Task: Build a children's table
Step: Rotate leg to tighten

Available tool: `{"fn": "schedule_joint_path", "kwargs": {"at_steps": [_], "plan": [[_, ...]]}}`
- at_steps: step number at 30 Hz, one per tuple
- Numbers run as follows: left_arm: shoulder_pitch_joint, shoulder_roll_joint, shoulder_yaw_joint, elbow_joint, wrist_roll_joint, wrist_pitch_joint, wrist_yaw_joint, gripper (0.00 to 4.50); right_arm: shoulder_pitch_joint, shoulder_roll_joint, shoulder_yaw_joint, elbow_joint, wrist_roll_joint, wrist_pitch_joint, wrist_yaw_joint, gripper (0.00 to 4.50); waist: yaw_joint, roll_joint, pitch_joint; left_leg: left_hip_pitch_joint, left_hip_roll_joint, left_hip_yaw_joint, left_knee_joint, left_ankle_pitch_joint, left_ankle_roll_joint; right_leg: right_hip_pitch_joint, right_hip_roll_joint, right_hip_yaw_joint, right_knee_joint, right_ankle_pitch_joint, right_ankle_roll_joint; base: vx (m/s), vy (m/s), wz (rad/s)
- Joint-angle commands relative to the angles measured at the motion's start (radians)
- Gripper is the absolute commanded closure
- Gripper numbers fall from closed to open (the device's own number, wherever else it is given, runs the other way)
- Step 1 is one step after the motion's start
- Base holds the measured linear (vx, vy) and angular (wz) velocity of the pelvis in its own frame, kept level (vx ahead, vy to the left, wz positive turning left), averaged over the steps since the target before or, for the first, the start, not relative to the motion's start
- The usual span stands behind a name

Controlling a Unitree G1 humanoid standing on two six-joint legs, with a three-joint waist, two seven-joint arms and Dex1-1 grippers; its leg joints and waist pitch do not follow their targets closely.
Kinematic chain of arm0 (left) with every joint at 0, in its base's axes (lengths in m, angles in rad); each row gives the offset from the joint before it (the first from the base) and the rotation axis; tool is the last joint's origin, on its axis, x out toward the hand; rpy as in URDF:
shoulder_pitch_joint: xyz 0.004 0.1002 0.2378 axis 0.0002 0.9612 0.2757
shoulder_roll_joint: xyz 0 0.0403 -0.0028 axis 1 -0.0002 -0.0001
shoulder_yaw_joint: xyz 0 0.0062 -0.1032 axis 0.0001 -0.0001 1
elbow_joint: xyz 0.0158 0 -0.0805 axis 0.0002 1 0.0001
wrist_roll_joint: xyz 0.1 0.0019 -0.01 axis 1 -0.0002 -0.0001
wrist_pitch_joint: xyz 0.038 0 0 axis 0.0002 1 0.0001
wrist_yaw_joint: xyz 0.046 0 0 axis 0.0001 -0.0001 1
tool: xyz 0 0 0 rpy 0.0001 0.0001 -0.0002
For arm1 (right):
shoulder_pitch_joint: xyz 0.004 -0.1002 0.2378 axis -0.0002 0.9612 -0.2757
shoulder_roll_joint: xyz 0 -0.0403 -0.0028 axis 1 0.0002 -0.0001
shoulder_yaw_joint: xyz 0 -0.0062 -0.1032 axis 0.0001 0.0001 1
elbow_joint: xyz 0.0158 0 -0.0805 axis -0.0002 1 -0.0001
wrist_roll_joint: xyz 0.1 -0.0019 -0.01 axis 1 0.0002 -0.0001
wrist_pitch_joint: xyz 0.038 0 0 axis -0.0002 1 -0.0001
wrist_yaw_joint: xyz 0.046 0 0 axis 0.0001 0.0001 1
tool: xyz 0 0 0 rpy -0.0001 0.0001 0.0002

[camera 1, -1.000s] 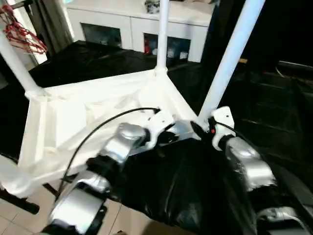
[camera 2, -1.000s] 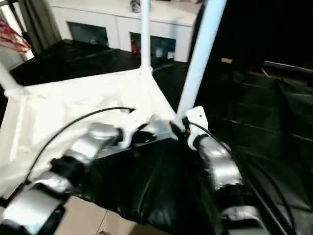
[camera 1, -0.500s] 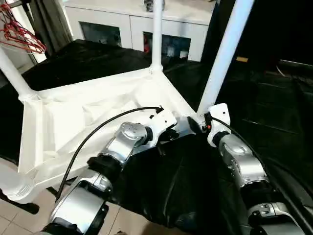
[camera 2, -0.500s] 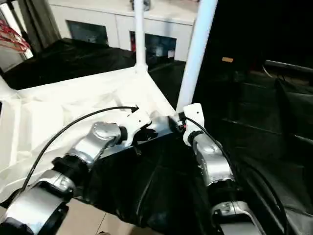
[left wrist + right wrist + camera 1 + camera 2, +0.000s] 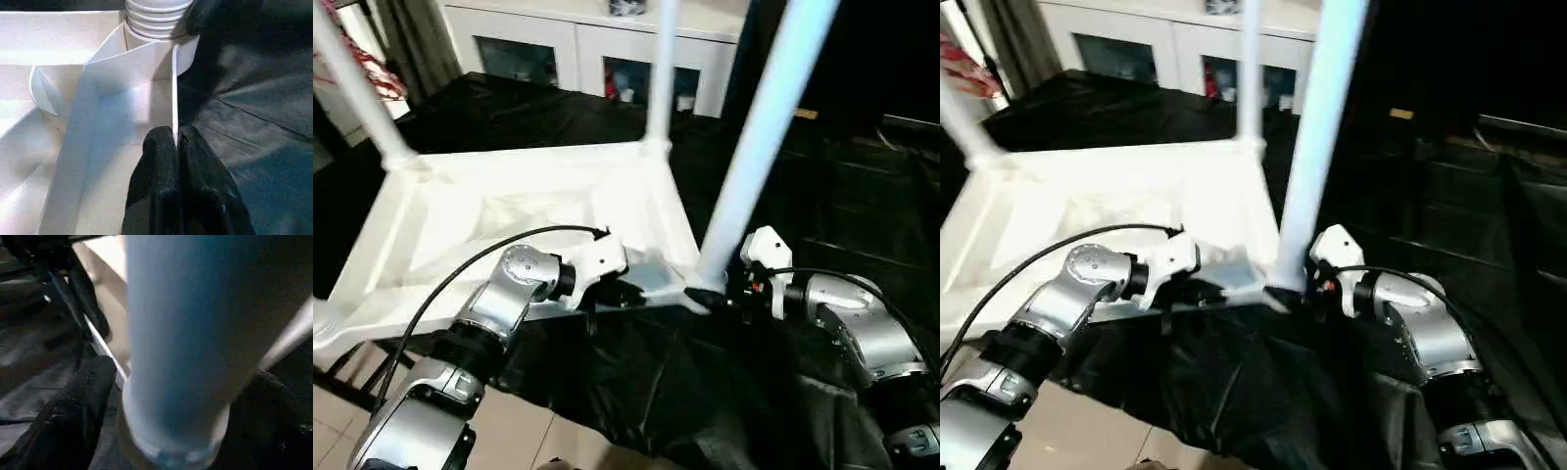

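The children's table lies upside down on black sheeting, the white ribbed underside of its top (image 5: 509,211) facing up. Four white legs stand in its corner sockets: the near right leg (image 5: 754,147), a far leg (image 5: 658,69) and two left legs (image 5: 357,88). My left gripper (image 5: 175,142) is shut on the thin near rim (image 5: 173,88) of the top, a little way from the ribbed end of the near right leg (image 5: 156,14). My right gripper (image 5: 710,299) is open at the foot of that leg. Its black fingers (image 5: 83,401) stand on either side of the leg's flared base.
Black sheeting (image 5: 705,392) covers the work surface and hangs over its near edge above a tiled floor (image 5: 509,431). A white cabinet with glass doors (image 5: 587,49) stands behind. Red hangers (image 5: 377,73) hang at the far left.
The table has shifted. My right forearm has swung low and sideways, and its fingers have spread around the foot of the near right leg. My left gripper still pinches the rim.
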Motion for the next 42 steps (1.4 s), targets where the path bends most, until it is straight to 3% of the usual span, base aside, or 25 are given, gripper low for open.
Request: {"fn": "schedule_joint_path", "kwargs": {"at_steps": [1,3,5,16,26,28,32,36,38,39,40,42], "plan": [[0.020,0.025,-0.020,-0.038,-0.017,-0.009,-0.059,4.50,-0.008,-0.026,0.013,-0.014,0.013,-0.001,0.046,0.65,0.008,-0.009,-0.067,0.010,0.085,-0.023,-0.063,-0.015,0.152,0.056,-0.081,0.051,-0.045,0.082,-0.342,0.000,0.000,0.00],[0.022,0.030,-0.021,-0.042,-0.018,-0.006,-0.066,4.50,-0.009,-0.029,0.016,-0.015,0.010,-0.002,0.056,0.65,0.011,-0.009,-0.067,0.010,0.085,-0.022,-0.062,-0.011,0.148,0.056,-0.079,0.051,-0.043,0.089,-0.341,0.000,0.000,0.00],[0.026,0.037,-0.022,-0.048,-0.017,-0.005,-0.075,4.50,-0.008,-0.032,0.021,-0.019,0.005,-0.006,0.071,0.98,0.012,-0.014,-0.068,0.009,0.084,-0.022,-0.061,-0.003,0.148,0.056,-0.079,0.051,-0.042,0.096,-0.339,0.000,0.000,0.00],[0.037,0.057,-0.017,-0.061,-0.015,0.002,-0.081,4.50,-0.025,-0.018,0.042,0.003,-0.004,-0.017,0.093,1.75,0.013,-0.016,-0.070,0.007,0.081,-0.023,-0.057,0.012,0.151,0.057,-0.079,0.050,-0.039,0.077,-0.334,0.000,0.000,0.00],[0.032,0.037,-0.002,-0.038,-0.004,0.024,-0.014,4.50,-0.007,0.001,0.041,0.000,-0.007,-0.006,0.072,1.78,0.011,-0.015,-0.069,0.007,0.079,-0.023,-0.057,-0.011,0.127,0.056,-0.078,0.052,-0.040,0.058,-0.328,0.000,0.000,0.00],[-0.016,-0.029,0.036,0.036,0.006,0.069,0.131,4.50,-0.018,0.078,0.001,0.060,-0.038,-0.007,-0.118,1.78,0.007,-0.015,-0.066,0.009,0.077,-0.022,-0.059,-0.024,0.113,0.052,-0.078,0.053,-0.047,0.028,-0.328,0.000,0.000,0.00],[-0.063,-0.087,0.038,0.108,0.040,0.095,0.264,4.50,-0.039,0.172,-0.038,0.132,-0.052,0.002,-0.307,1.79,0.002,-0.016,-0.063,0.013,0.073,-0.026,-0.069,-0.109,0.037,0.055,-0.080,0.054,-0.063,-0.119,-0.291,0.000,0.000,0.00],[-0.117,-0.179,0.043,0.183,0.068,0.127,0.425,4.50,-0.071,0.303,-0.068,0.216,-0.082,0.021,-0.552,1.80,0.003,-0.013,-0.063,0.015,0.073,-0.026,-0.072,-0.109,0.022,0.051,-0.077,0.056,-0.065,-0.101,-0.271,0.000,0.000,0.00],[-0.133,-0.215,0.041,0.205,0.080,0.125,0.463,4.50,-0.088,0.351,-0.069,0.250,-0.105,0.011,-0.628,1.80,0.004,-0.007,-0.063,0.015,0.072,-0.027,-0.074,-0.119,0.014,0.051,-0.079,0.056,-0.067,-0.112,-0.265,0.000,0.000,0.00],[-0.136,-0.228,0.034,0.210,0.086,0.117,0.465,4.50,-0.096,0.371,-0.071,0.259,-0.108,0.008,-0.645,1.80,0.004,-0.010,-0.063,0.014,0.071,-0.027,-0.074,-0.128,0.015,0.053,-0.079,0.056,-0.069,-0.112,-0.261,0.000,0.000,0.00],[-0.136,-0.242,0.025,0.210,0.089,0.109,0.462,4.50,-0.106,0.395,-0.069,0.264,-0.106,-0.002,-0.643,1.24,0.005,-0.009,-0.064,0.012,0.073,-0.028,-0.076,-0.127,0.016,0.055,-0.079,0.056,-0.067,-0.103,-0.259,0.000,0.000,0.00],[-0.133,-0.246,0.019,0.204,0.087,0.107,0.450,4.50,-0.110,0.397,-0.059,0.258,-0.110,-0.009,-0.627,1.10,0.005,-0.009,-0.064,0.012,0.073,-0.028,-0.075,-0.122,0.024,0.055,-0.078,0.056,-0.065,-0.077,-0.258,0.000,0.000,0.00]]}}
